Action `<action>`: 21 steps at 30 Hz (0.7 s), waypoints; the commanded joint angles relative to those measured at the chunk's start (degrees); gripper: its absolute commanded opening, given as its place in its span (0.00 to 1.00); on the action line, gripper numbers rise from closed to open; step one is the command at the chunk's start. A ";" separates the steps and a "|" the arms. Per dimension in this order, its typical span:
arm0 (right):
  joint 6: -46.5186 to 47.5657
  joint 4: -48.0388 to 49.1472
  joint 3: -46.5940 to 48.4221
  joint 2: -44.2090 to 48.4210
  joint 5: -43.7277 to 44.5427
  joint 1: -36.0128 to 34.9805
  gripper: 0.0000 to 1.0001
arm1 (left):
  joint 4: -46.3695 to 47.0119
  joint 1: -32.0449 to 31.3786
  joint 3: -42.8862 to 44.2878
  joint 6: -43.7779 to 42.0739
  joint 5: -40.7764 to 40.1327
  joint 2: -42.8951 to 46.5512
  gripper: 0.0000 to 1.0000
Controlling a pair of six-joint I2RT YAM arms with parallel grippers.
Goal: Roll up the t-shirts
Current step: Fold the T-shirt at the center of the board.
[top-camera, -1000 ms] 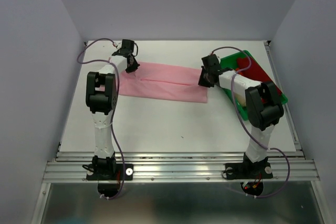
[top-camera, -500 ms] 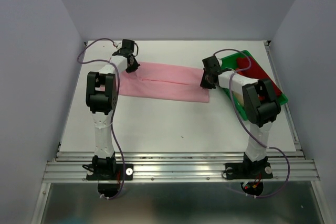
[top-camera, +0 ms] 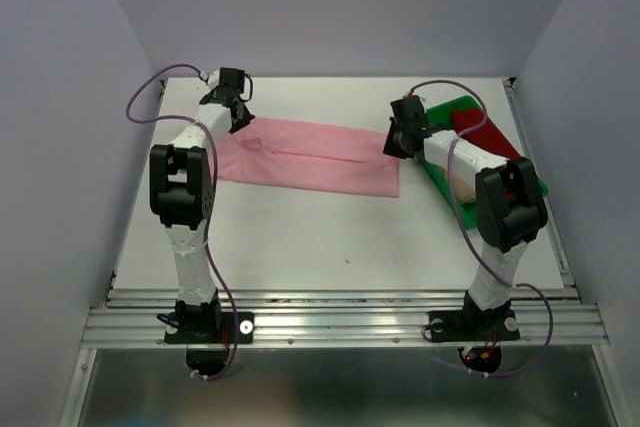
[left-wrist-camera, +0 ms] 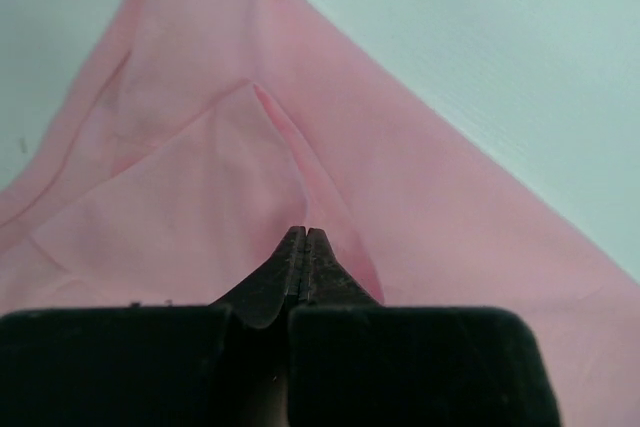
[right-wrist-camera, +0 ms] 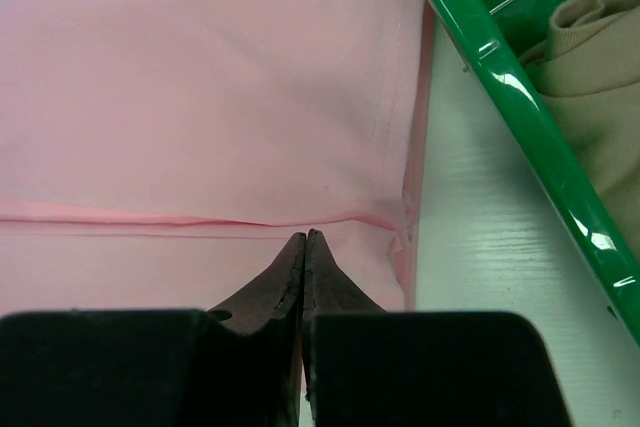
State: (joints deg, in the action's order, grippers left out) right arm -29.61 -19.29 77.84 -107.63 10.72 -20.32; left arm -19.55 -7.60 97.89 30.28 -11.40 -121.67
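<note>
Shirt, pink (top-camera: 310,155), lies flat as a long folded strip across the far half of the tabletop (top-camera: 320,237). At its left end I see the left pincer (left-wrist-camera: 303,237) closed tight, the tips empty above the pink cloth. At the right end the right pincer (right-wrist-camera: 304,237) is closed too, tips hovering above the cloth near the centre fold just inside the hem. Tray (right-wrist-camera: 520,137) sits just beside that hem, with a beige shirt (right-wrist-camera: 590,57) and a red shirt (top-camera: 490,132) in it.
</note>
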 commanded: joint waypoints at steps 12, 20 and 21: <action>0.34 0.66 1.35 0.23 -1.05 0.36 0.01 | 1.09 1.44 -9.73 0.92 1.02 9.26 0.00; 0.25 0.66 1.43 0.58 -1.23 0.36 0.01 | 0.92 0.39 -8.07 2.68 3.66 5.39 0.00; 0.25 0.66 1.35 0.76 -1.23 0.36 0.01 | 1.01 0.30 -7.37 2.68 3.84 4.43 0.00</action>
State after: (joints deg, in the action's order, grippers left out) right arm -29.56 -19.29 78.24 -107.63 9.82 -20.32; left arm -18.70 -6.92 88.68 32.12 -8.75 -115.81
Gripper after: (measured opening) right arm 0.019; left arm 0.018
